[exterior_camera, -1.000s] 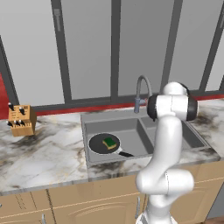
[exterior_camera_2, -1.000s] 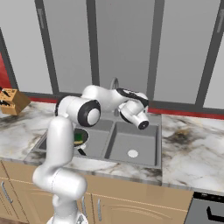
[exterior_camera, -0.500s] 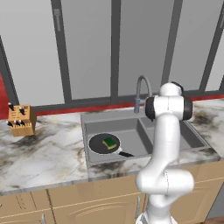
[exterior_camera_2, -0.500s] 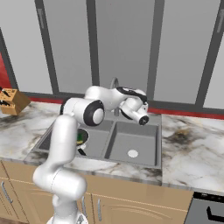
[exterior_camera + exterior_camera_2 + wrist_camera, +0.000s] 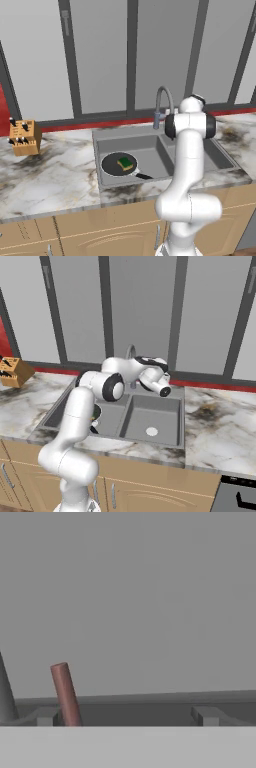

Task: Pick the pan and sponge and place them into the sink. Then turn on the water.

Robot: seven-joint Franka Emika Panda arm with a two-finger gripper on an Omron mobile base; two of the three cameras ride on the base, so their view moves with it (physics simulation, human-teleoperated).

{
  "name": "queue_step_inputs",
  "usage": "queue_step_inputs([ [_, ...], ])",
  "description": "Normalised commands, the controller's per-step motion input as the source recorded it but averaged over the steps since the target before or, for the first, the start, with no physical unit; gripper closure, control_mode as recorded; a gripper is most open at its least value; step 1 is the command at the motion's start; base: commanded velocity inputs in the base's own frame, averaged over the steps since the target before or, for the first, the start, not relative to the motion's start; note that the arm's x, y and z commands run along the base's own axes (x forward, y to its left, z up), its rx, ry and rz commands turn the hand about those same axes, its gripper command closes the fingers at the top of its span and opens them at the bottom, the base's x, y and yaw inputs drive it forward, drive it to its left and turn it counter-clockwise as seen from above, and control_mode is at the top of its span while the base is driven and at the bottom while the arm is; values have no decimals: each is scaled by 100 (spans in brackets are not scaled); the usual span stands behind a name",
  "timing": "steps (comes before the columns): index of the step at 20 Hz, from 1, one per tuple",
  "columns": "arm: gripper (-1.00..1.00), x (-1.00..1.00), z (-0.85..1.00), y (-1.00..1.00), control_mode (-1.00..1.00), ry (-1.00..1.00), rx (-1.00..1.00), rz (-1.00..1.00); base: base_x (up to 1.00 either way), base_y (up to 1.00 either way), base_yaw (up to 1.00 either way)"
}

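Pan [image 5: 119, 164] in the sink's [image 5: 150, 134] left basin, sponge [image 5: 124, 162] on it, gripper [image 5: 125, 716] spread wide at the faucet [image 5: 163, 102], reddish lever [image 5: 66, 694] at 7 o'clock in hand view

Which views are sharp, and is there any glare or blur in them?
Left base view: sharp, even light, no glare; sponge and pan clear in the sink. Right base view: equally crisp. Hand view: soft and flat, with a blurry reddish rod.

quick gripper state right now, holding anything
gripper: open, holding nothing; its fingertips stand wide apart, near the reddish lever.
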Motion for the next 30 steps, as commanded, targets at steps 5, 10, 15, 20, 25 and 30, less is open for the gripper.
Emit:
queue_step_inputs([
  [5,-100,31,-22,0,-100,4,6,0,0,0,0],
  [10,100,30,-19,7,-100,2,4,0,0,0,0],
  [15,100,22,-19,8,-100,1,4,0,0,0,0],
  [20,100,6,-20,-13,-100,5,4,-2,0,0,0],
  [25,100,3,-25,-22,-100,14,3,-4,0,0,0],
  [30,100,5,-27,-22,-100,17,2,-5,0,0,0],
])
